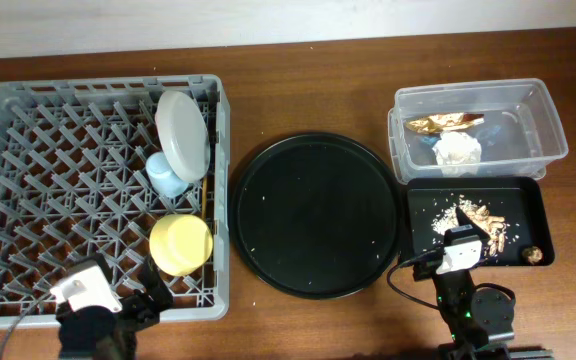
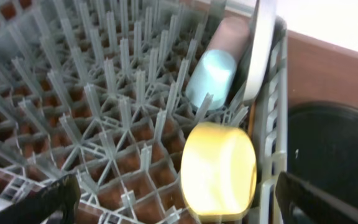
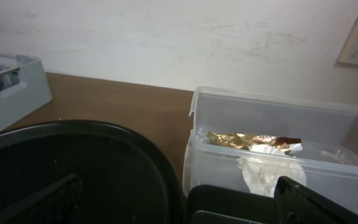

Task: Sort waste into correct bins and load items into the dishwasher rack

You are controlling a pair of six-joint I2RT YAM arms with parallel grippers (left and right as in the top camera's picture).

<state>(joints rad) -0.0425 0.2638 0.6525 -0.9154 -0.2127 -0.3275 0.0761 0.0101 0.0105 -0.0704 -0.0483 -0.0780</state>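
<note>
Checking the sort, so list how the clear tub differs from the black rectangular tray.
The clear tub is see-through; the black tray is opaque. The tub has tall walls; the tray is shallow. The tub holds the gold wrapper and white napkin; the tray holds crumbly food scraps. Both are rectangular, and the tub sits behind the tray.

A large square grey plastic crate [image 1: 58, 150] sits left, a round black serving tray [image 1: 315, 215] centre. Inside the crate's right wall: pale round plate [image 1: 181, 135], small blue cup [image 1: 166, 178] beside it, yellow bowl [image 1: 180, 244] in front. Right, a clear rectangular plastic tub [image 1: 553, 125] holds gold foil wrapper [image 1: 446, 124] and white paper napkin [image 1: 458, 151]; before it, a shallow black plastic tray [image 1: 523, 205] holds beige food scraps [image 1: 480, 215].
</note>
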